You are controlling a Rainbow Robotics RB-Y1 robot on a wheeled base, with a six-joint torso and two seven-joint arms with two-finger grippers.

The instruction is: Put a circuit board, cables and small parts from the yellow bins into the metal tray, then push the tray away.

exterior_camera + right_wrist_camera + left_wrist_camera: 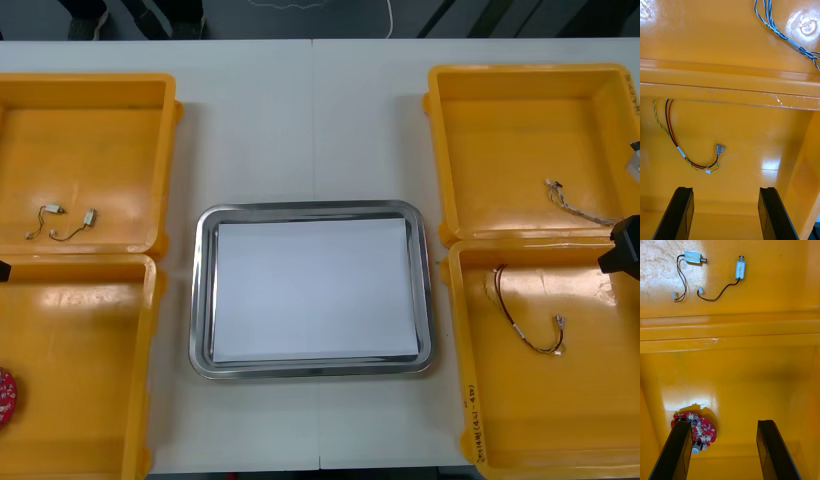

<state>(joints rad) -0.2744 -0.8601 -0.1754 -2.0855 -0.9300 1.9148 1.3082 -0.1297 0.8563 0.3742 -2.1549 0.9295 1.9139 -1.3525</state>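
Note:
The metal tray (201, 300), white inside, lies mid-table with nothing in it. My right gripper (725, 213) hangs open over the near right yellow bin (580, 420), at that bin's far right edge in the front view (618, 252). A red and yellow cable (678, 149) lies ahead of its fingers. Beyond the bin wall lies a twisted blue and white cable (789, 40). My left gripper (725, 450) is open above the near left yellow bin (80, 390). A round red circuit board (700, 429) rests just inside its left finger (675, 450).
The far left bin (90, 150) holds two small metal parts (692, 257) (739, 269) with thin wires. The far right bin (500, 130) holds the blue and white cable (575, 202). Bare table surrounds the tray (310, 140).

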